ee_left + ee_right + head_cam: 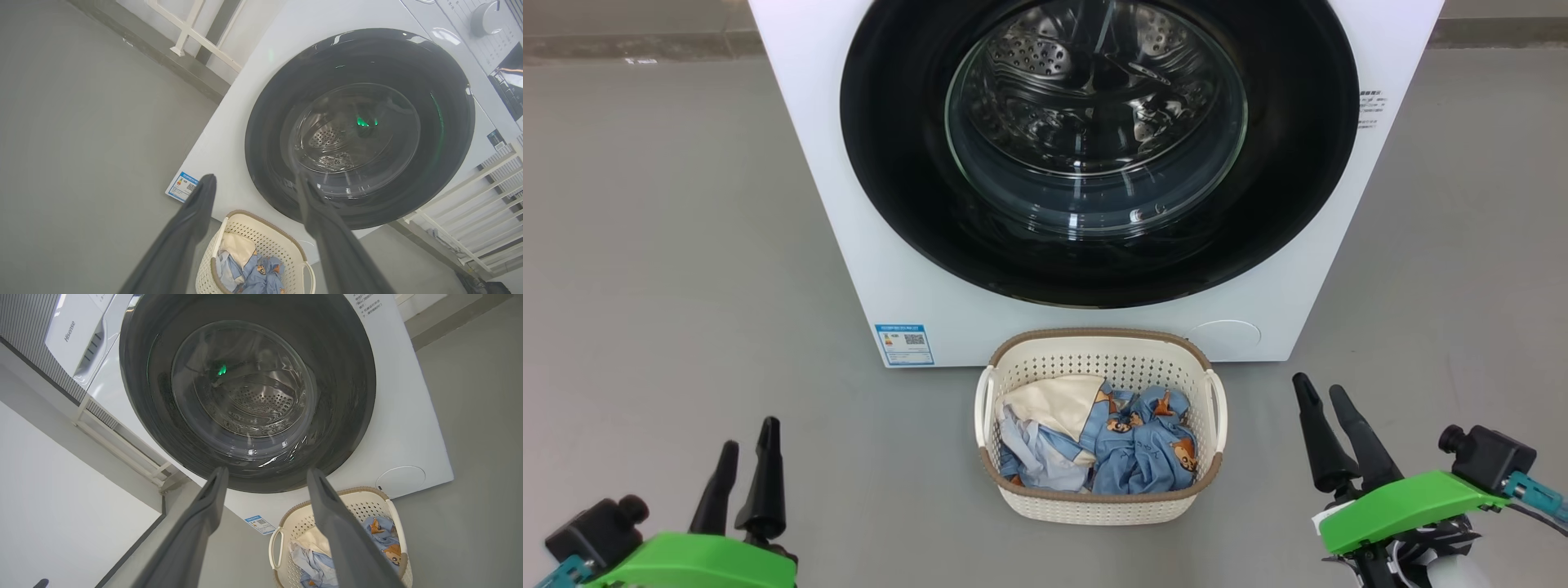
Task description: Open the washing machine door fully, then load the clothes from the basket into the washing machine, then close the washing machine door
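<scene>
The white washing machine stands ahead with its round black washing machine door shut flat against the front, the steel drum showing through the glass. On the floor in front sits the cream basket holding the clothes, light blue printed pieces and a cream one. My left gripper rests low at the left, open and empty. At the right my right gripper is also open and empty. The door, basket and my open left gripper appear in the left wrist view, and the door, basket and open right gripper in the right wrist view.
Grey floor spreads on both sides of the machine. A blue label sticker sits at the machine's lower left corner. A white railing and a white wall stand beside the machine.
</scene>
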{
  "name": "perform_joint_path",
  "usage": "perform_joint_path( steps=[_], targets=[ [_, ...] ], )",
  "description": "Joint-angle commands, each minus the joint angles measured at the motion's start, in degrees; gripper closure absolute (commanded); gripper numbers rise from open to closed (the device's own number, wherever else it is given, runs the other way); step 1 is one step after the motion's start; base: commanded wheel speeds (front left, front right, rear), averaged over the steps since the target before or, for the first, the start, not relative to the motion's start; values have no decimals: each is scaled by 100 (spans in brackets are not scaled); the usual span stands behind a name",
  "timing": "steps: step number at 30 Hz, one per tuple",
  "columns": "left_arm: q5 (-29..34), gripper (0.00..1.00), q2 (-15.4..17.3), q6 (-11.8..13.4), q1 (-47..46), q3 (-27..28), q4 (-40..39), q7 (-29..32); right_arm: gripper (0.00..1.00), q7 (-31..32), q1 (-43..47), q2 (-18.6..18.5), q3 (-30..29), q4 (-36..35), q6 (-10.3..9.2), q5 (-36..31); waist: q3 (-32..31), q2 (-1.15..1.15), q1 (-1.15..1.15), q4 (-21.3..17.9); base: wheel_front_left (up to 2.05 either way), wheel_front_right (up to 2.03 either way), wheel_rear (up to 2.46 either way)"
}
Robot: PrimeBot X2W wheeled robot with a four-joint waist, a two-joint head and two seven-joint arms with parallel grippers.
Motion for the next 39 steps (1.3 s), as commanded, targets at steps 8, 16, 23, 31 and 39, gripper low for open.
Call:
perform_joint_path(
  steps=[8, 16, 23, 31, 39],
  targets=[
    [650, 0, 103, -37, -292, 163, -60, -184, 0, -199, -362, -44, 195, -122, 6, -670, -16, 0, 0, 0, 0, 0, 0],
    [1090, 0, 82, -42, -307, 241, -43, -319, 0, -333, -416, -76, 299, -157, 7, -1231, -28, 0, 0, 9, 0, 0, 0],
    [1597, 0, 80, -43, -306, 271, -61, -436, 0, -449, -463, -93, 372, -119, 7, -1730, -27, 0, 0, 13, 0, 0, 0],
    [2080, 0, 96, -48, -334, 241, -11, -571, 0, -582, -527, -107, 381, -68, 8, -2288, -34, 0, 0, 3, 0, 0, 0],
    [2542, 0, 136, -53, -359, 210, -9, -705, 0, -714, -575, -126, 401, -44, 8, -2836, -52, 0, 0, 6, 0, 0, 0]
  ],
)
